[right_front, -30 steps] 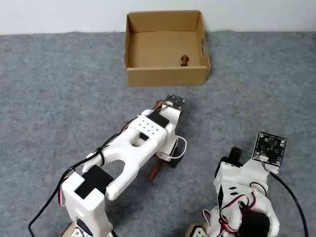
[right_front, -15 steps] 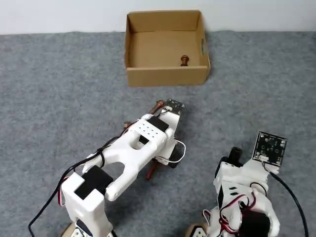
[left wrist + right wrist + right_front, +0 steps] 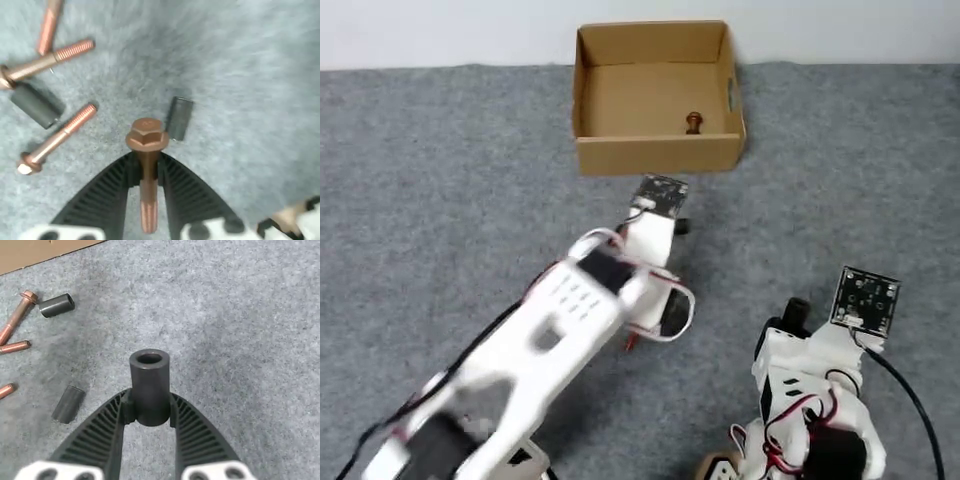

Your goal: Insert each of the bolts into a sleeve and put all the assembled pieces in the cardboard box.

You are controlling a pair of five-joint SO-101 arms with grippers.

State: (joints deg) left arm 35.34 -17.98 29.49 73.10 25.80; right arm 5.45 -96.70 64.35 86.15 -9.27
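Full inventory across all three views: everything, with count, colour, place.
Open-top cardboard box: 1, brown, far edge of the table.
Small copper-headed piece: 1, copper and dark, inside the box by its front wall.
Loose hex-head bolts: 3, copper, lying on the carpet.
Held bolt: 1, copper, in the left end effector.
Loose short cylindrical sleeves: 2, dark grey, on the carpet near the bolts.
Held sleeve: 1, dark grey, in the right end effector.
Carpeted table: 1, grey.
Left end effector: 1, black, shut on the bolt.
Right end effector: 1, black, shut on the sleeve.
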